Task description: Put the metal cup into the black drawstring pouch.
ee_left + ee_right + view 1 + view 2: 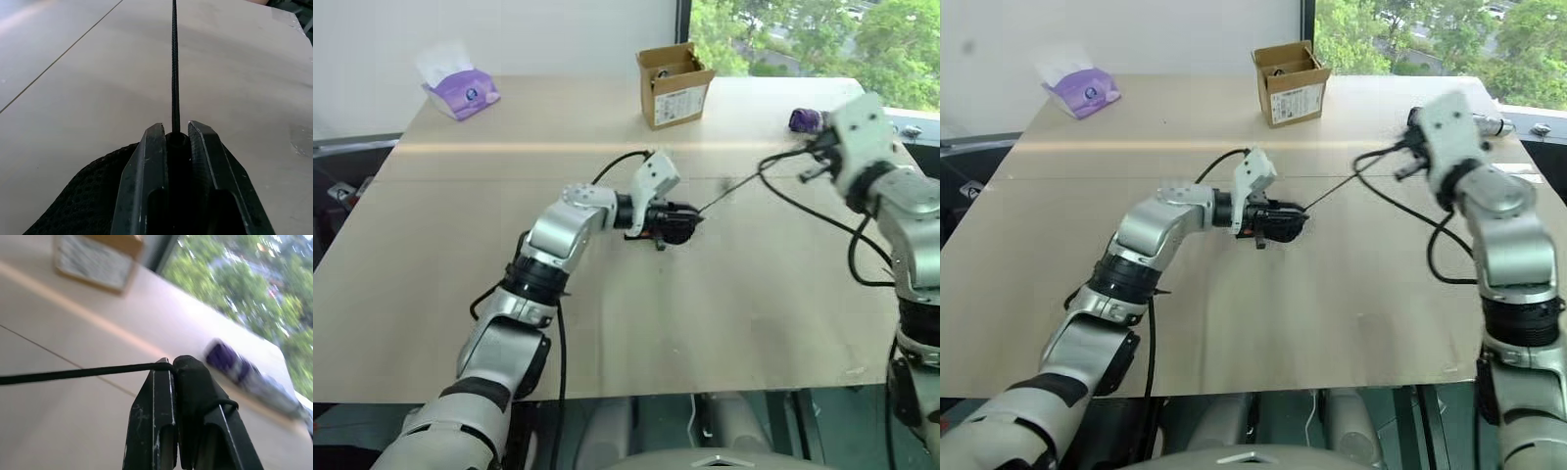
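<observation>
Black fabric of the black drawstring pouch (674,223) bunches at mid-worktop, pinched in the left gripper (175,133), whose narrow jaws also flank the toggle. From there the thin cord (729,190) runs taut to the right gripper (172,363), which is clamped tight on its end. A cardboard box (674,85) stands at the far edge of the pale wooden worktop (724,313), a purple tissue pack (460,90) at the far left corner, a purple folded umbrella (230,361) near the right gripper. The metal cup cannot be made out; nothing lies between the grippers besides the cord.
</observation>
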Motion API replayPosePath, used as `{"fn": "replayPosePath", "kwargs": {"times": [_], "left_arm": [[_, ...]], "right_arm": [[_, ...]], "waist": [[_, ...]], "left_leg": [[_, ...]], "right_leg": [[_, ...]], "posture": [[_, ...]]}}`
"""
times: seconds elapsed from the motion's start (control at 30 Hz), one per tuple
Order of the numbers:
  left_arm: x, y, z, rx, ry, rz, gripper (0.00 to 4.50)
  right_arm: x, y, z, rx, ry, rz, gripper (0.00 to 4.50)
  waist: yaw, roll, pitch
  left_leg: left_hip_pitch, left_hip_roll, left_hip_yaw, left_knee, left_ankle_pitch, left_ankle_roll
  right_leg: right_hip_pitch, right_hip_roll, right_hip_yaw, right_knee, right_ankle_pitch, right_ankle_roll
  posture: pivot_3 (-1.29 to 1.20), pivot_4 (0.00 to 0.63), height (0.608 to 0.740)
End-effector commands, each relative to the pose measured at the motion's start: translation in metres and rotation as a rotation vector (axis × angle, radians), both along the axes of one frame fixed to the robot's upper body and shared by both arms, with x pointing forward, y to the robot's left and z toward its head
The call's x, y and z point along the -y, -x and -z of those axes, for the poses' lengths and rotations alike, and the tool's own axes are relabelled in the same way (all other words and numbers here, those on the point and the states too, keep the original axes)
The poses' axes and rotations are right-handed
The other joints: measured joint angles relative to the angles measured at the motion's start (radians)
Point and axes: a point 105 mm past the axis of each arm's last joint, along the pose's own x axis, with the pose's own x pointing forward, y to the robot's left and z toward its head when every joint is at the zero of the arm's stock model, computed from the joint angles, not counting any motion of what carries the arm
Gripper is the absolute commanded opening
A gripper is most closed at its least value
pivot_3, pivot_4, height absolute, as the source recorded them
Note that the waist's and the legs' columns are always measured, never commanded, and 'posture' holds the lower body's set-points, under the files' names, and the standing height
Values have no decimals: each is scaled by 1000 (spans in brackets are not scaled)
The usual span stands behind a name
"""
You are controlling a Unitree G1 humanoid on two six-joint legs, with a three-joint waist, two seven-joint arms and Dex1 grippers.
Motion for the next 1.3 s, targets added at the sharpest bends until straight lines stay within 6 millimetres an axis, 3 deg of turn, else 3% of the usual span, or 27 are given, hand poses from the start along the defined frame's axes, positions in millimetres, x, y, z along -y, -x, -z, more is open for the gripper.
{"fn": "replayPosePath", "kwargs": {"times": [0.03, 0.17, 0.2, 0.27, 0.33, 0.37, 0.47, 0.53, 0.57, 0.6, 0.63, 0.67, 0.83, 0.93, 1.17, 1.3], "left_arm": [[-11, -2, 9, 4, -79, -17, 121], [-16, -2, 19, -4, -112, -25, 121], [-15, -2, 21, -6, -110, -26, 121], [-6, 0, 16, -12, -62, -14, 121], [5, 9, 1, -83, 48, 21, 121], [8, 13, -9, -113, 103, 37, 1175], [8, 20, -44, -127, 257, 23, 2518], [-4, 20, -67, -102, 348, -46, 3358], [-11, 20, -72, -84, 370, -83, 3506], [-21, 17, -74, -52, 389, -151, 3934], [-31, 14, -75, -16, 404, -220, 4038], [-50, 15, -67, 30, 402, -309, 4038], [-101, 36, -38, 117, 352, -539, 4038], [-134, 66, -18, 137, 344, -664, 4038], [-174, 115, 15, 99, 253, -807, 4038], [-185, 125, 20, 94, 256, -860, 4038]], "right_arm": [[41, 2, -23, 116, 30, 168, 0], [54, 1, -5, 77, 25, 203, 0], [46, 0, 3, 57, -2, 162, 0], [11, 5, 29, -39, -36, -17, 0], [-19, 14, 50, -121, -61, -165, 0], [-27, 18, 57, -143, -73, -202, 309], [-31, 33, 73, -194, -78, -241, 1468], [-21, 43, 70, -177, -73, -215, 2373], [-17, 49, 68, -165, -69, -211, 2499], [-13, 56, 64, -143, -66, -210, 2965], [-10, 63, 61, -121, -78, -211, 3302], [-11, 78, 58, -90, -102, -248, 3518], [-11, 124, 57, 21, -13, -311, 3518], [-14, 147, 64, 0, -127, -338, 3518], [-4, 176, 85, -100, -170, -331, 3518], [7, 182, 90, -126, -176, -311, 3518]], "waist": [[-6, 0, 0], [-4, 0, 0], [-4, 0, 0], [-4, 0, 0], [-4, 0, 0], [-4, 0, 0], [-4, 0, 0], [-4, 0, 0], [-4, 0, 0], [-3, 0, 0], [-2, 0, 0], [-1, 1, 0], [-2, 1, 0], [2, 0, -1], [26, -2, -2], [28, -2, -2]], "left_leg": [[0, 0, 0, 0, 0, 0], [1, 0, 0, 0, 0, 0], [1, 0, 0, 0, 0, 0], [0, 0, 0, 0, 0, 0], [0, 0, 0, 0, 0, 0], [0, 0, 0, 0, 0, 0], [-1, 0, -1, 2, 0, 0], [-1, 0, -1, 3, 0, 0], [-1, 0, -1, 3, 0, 0], [-1, 0, -2, 3, 0, 0], [-1, 0, -2, 4, 0, 0], [0, 0, -2, 3, 0, 0], [6, 1, -2, -2, 0, 0], [5, 1, -1, 0, 0, 0], [13, 2, -1, 3, -1, 1], [15, 3, 0, 3, -2, 2]], "right_leg": [[0, 0, 0, 0, 0, 0], [0, 0, 1, 0, 0, 0], [0, 0, 1, 0, 0, 0], [0, 0, 1, 0, 0, 0], [0, 0, 0, 0, 0, 0], [0, 0, 0, 0, 0, 0], [0, 0, -1, 0, 0, 0], [0, 0, -1, 0, 0, 0], [1, 0, -1, 1, 0, 0], [1, 0, -1, 1, 0, 0], [1, 0, -1, 1, 0, 1], [2, 0, -1, 0, 0, 1], [5, 1, 0, -2, 0, 0], [6, 0, -1, -2, 0, 1], [16, 0, -1, -3, -3, -4], [17, 0, -1, -4, -5, -2]], "posture": [[0, 150, 740], [0, 150, 740], [0, 150, 740], [0, 150, 740], [0, 150, 740], [0, 150, 740], [0, 150, 740], [0, 150, 740], [0, 150, 740], [0, 150, 740], [0, 150, 740], [0, 150, 740], [0, 150, 740], [0, 150, 740], [0, 150, 740], [0, 150, 740]]}}
